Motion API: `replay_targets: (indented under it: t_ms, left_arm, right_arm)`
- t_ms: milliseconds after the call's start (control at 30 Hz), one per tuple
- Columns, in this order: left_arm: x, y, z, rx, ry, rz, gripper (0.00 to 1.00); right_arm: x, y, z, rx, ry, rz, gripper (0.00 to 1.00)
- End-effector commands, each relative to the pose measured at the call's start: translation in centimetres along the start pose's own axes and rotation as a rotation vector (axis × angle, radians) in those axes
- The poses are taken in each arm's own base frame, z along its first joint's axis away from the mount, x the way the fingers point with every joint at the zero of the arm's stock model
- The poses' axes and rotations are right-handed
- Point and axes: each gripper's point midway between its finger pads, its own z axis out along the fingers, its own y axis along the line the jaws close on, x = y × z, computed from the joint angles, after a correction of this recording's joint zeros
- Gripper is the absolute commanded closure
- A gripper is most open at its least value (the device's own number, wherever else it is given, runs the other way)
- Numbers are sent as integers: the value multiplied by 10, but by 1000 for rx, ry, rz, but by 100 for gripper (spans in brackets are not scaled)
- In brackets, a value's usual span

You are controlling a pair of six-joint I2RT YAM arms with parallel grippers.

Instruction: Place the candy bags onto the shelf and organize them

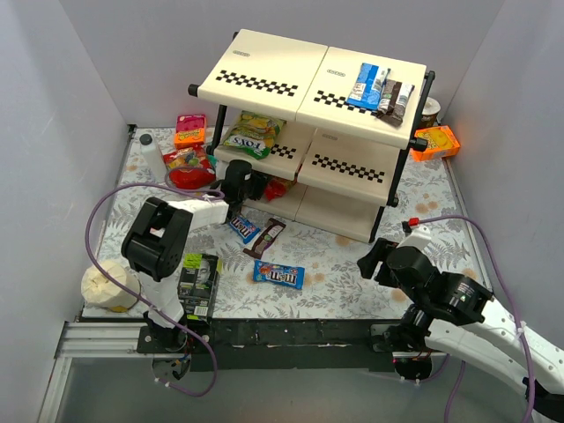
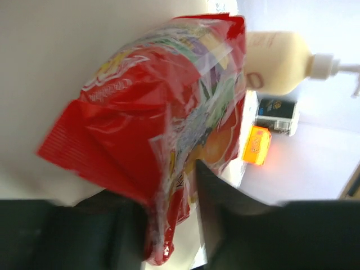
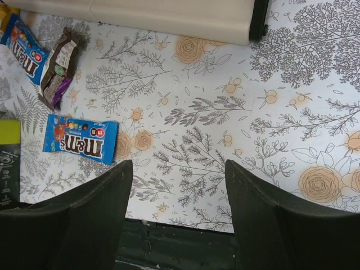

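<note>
The shelf [image 1: 264, 84] stands at the back. Its top tier holds blue bags [image 1: 368, 85] and dark brown bars [image 1: 396, 99]. The middle tier holds a green-yellow Fox's bag [image 1: 253, 134]. My left gripper [image 1: 245, 187] is opening around a red candy bag [image 1: 278, 188] at the left end of the bottom tier. In the left wrist view that red bag [image 2: 157, 129] fills the frame, its edge between my left gripper's [image 2: 169, 225] jaws. Two blue M&M's bags [image 1: 279, 275] [image 1: 243, 228] and a brown bar [image 1: 265, 237] lie on the table. My right gripper [image 1: 370, 261] is open and empty; in its wrist view the gripper [image 3: 177, 185] hangs over bare mat.
Another red bag [image 1: 188, 163], an orange box [image 1: 190, 129] and a white bottle [image 1: 152, 150] sit at the back left. A second orange box [image 1: 436, 142] is right of the shelf. A black-and-green carton [image 1: 198, 285] and a pale round object [image 1: 110, 286] stand near my left base.
</note>
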Motion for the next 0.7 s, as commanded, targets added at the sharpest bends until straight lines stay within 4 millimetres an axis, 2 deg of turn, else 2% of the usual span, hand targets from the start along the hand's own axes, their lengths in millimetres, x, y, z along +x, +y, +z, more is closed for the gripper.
replay_targets:
  t_ms: [0,33,100,200,300,333,400,433,500,533,600,667]
  left_arm:
    - [-2,-20,-4,-6,-12,-390,56]
    - [-1,-20,-6,-6,-9,-380,49]
    - [1,-28,-13,11,7,-361,46]
    - [3,-28,-26,12,29,-340,35]
    - [9,-19,-36,-27,60,-302,32]
    - [11,-22,-42,-22,80,-294,31]
    - [14,-8,-51,-58,92,-287,30]
    - [12,-13,-61,-42,92,-285,30]
    - [12,4,-71,-85,88,-247,29]
    - [7,-1,-80,-77,75,-237,29]
    - [8,12,-91,-123,80,-181,28]
    - [4,9,-105,-117,80,-123,27]
  right_arm:
    - [-15,5,-6,1,-42,32,26]
    - [-15,7,-6,1,-40,31,26]
    - [-16,9,-5,-1,-39,27,26]
    - [-19,14,-4,-14,-46,29,26]
    - [-23,20,-2,-35,-62,27,26]
    - [-22,21,-1,-35,-61,23,26]
    - [-22,23,1,-39,-60,15,26]
    - [-20,23,3,-36,-54,11,27]
    - [-19,26,5,-41,-46,5,26]
    - [-16,26,7,-38,-37,0,26]
    - [-15,29,10,-44,-33,-2,26]
    - [-13,30,12,-40,-23,-5,26]
